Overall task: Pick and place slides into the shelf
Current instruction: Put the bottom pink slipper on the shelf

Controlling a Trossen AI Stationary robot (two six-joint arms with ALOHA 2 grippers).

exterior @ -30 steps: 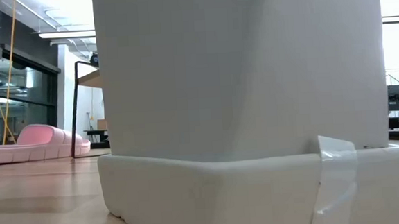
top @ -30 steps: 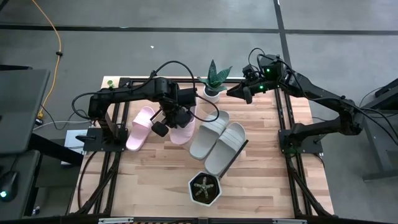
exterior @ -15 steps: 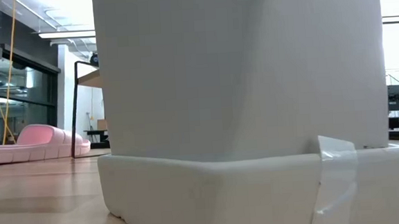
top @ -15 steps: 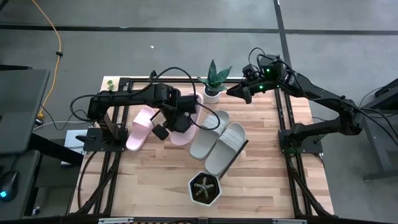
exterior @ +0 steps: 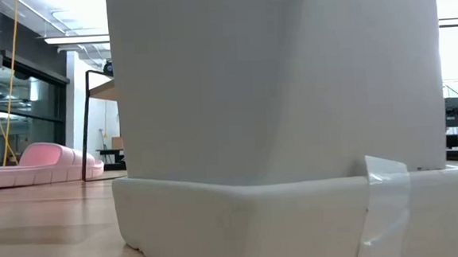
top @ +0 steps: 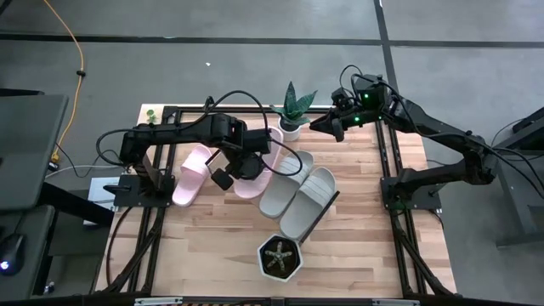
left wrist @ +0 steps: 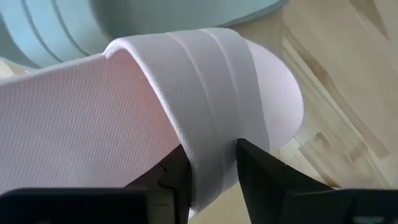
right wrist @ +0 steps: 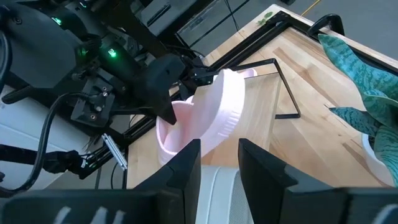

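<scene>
My left hand (top: 247, 167) grips the strap of a pink slide (left wrist: 205, 124), tilting it over the shelf (top: 333, 198), beside the second pink slide (top: 192, 174). Two grey slides (top: 297, 191) lie together on the shelf. Right hand (top: 333, 126) hovers near the plant (top: 293, 106), fingers narrowly apart, holding nothing.

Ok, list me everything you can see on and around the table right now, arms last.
Pink slides: two, pale pink, one left of the shelf, one over its left part; the inner one has its strap between the left gripper's fingers.
Grey slides: two, grey-beige, side by side, right of the pink pair.
Shelf: one, light wood, black end frames, under the grey slides.
Leafy plant: one, green, white pot, far table edge.
Spiky plant: one, white pot, near edge.
Left gripper: at the inner pink slide.
Right gripper: hovering beside the leafy plant.
</scene>
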